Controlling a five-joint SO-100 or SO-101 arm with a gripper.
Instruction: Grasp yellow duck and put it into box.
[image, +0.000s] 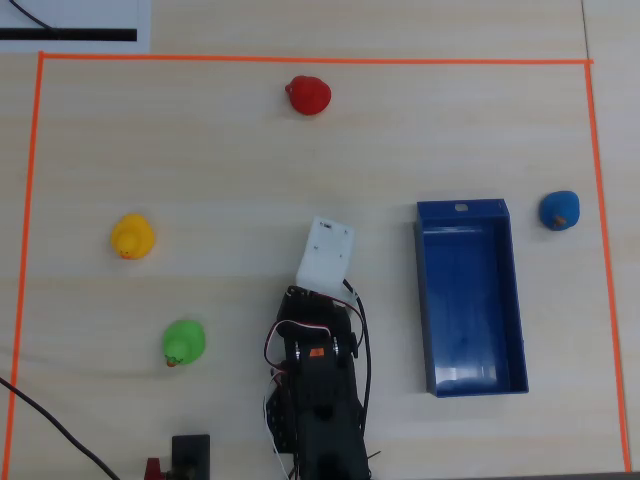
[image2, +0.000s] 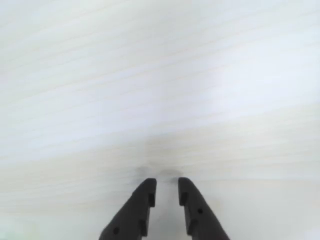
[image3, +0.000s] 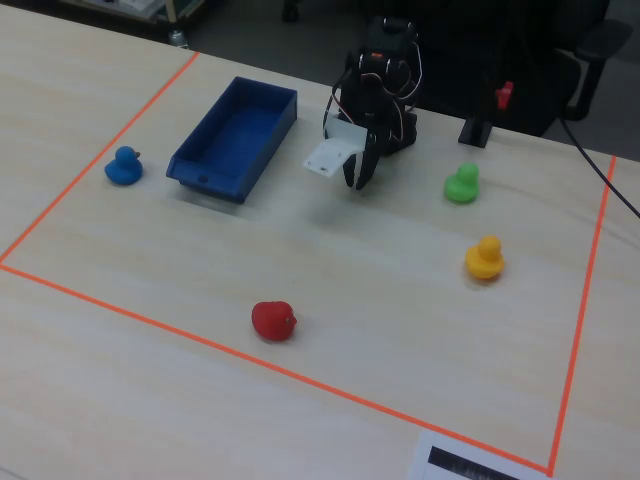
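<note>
The pincer (image2: 164, 186) hangs just over the pale wood-grain surface (image2: 160, 90), its two dark fingers (image2: 141, 200) a narrow gap apart with nothing between them; it looks released only slightly, though the wrist view is soft and washed out. In the fixed view the pincer (image3: 358, 180) points down at the bare surface in front of the arm's base, with a white housing (image3: 332, 155) on its side.

The yellow duck (image: 131, 237) stands on the surface well to the left of the arm in the overhead view, apart from everything else, with the green duck (image: 184, 343) nearer the bottom edge below it. In the fixed view the yellow duck (image3: 485, 257) sits upright to the right of the pincer, and the green duck (image3: 461, 185) is beyond it, closer to the arm.

The box (image: 505, 290), a long dark blue tray, lies to the right of the arm in the overhead view, its inside bare. The blue duck (image: 559, 211) sits just outside its far right corner. The red duck (image: 308, 95) is near the top edge of the orange tape border (image: 300, 60).
</note>
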